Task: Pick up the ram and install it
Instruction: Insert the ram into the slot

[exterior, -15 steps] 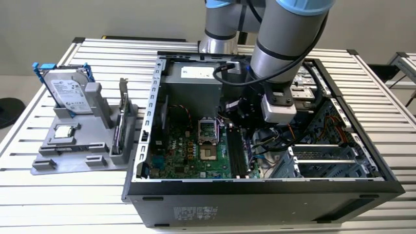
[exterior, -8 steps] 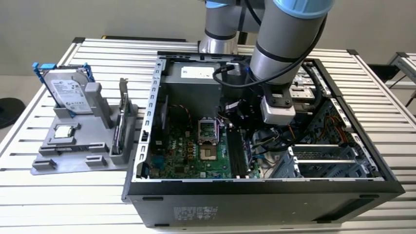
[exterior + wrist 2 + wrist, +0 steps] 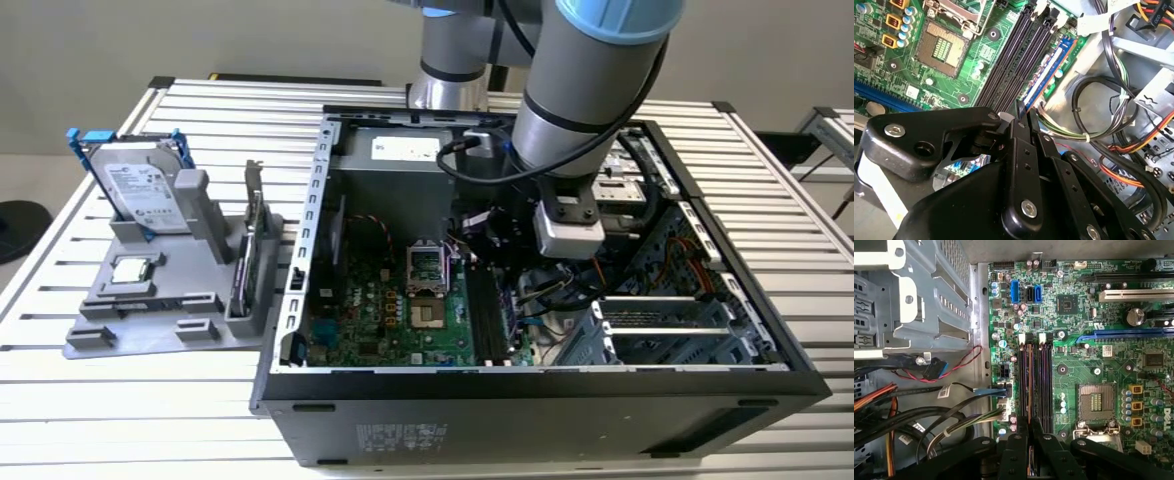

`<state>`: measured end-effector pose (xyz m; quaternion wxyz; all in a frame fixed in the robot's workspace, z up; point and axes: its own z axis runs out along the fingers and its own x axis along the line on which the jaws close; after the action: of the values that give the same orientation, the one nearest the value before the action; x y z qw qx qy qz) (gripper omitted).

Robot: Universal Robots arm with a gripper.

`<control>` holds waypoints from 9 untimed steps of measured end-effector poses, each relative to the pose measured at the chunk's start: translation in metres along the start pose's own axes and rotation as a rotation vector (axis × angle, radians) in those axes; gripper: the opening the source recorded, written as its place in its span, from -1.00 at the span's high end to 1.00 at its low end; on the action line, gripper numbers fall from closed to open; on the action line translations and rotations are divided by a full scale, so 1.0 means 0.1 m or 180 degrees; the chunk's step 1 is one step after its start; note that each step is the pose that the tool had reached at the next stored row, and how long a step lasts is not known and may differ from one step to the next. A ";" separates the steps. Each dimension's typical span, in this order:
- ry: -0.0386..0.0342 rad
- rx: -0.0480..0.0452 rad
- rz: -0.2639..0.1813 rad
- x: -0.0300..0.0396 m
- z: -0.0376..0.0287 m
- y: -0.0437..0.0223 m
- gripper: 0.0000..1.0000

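Observation:
My gripper (image 3: 1030, 429) reaches down into the open computer case (image 3: 300, 250), over the motherboard's black memory slots (image 3: 1045, 385). In both wrist views its black fingers are shut on the ram (image 3: 1030, 385), which I see edge-on as a thin strip running along one slot. In the second wrist view the ram (image 3: 1050, 67) shows as a narrow blue and pale strip leading away from the gripper (image 3: 1023, 109). Whether it is pressed down into the slot I cannot tell. In the exterior view the gripper (image 3: 537, 275) sits beside the slots (image 3: 481, 315).
A grey holder (image 3: 147, 325) at the exterior view's left carries a silver hard drive (image 3: 134, 185) and a small square chip (image 3: 130, 270). The empty processor socket (image 3: 1095, 402) lies next to the slots. Cable bundles (image 3: 929, 420) and a metal drive cage (image 3: 929, 295) crowd the other side.

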<state>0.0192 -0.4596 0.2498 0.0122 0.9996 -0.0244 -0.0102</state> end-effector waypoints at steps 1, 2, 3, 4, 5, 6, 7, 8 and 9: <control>0.0000 0.0000 0.0000 0.000 0.017 0.000 1.00; 0.0000 0.0000 -0.0001 0.001 0.035 -0.001 1.00; 0.0000 0.0000 -0.0001 0.001 0.049 -0.001 1.00; 0.0000 0.0000 -0.0001 0.001 0.058 -0.001 1.00; 0.0000 0.0000 -0.0001 0.002 0.070 -0.002 1.00; 0.0000 0.0000 -0.0001 0.002 0.085 -0.002 1.00; 0.0000 0.0001 -0.0001 0.002 0.100 -0.003 1.00; 0.0000 0.0000 -0.0002 0.002 0.110 -0.003 1.00; 0.0000 0.0000 -0.0002 0.002 0.118 -0.003 1.00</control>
<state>0.0192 -0.4596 0.2380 0.0122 0.9996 -0.0241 -0.0102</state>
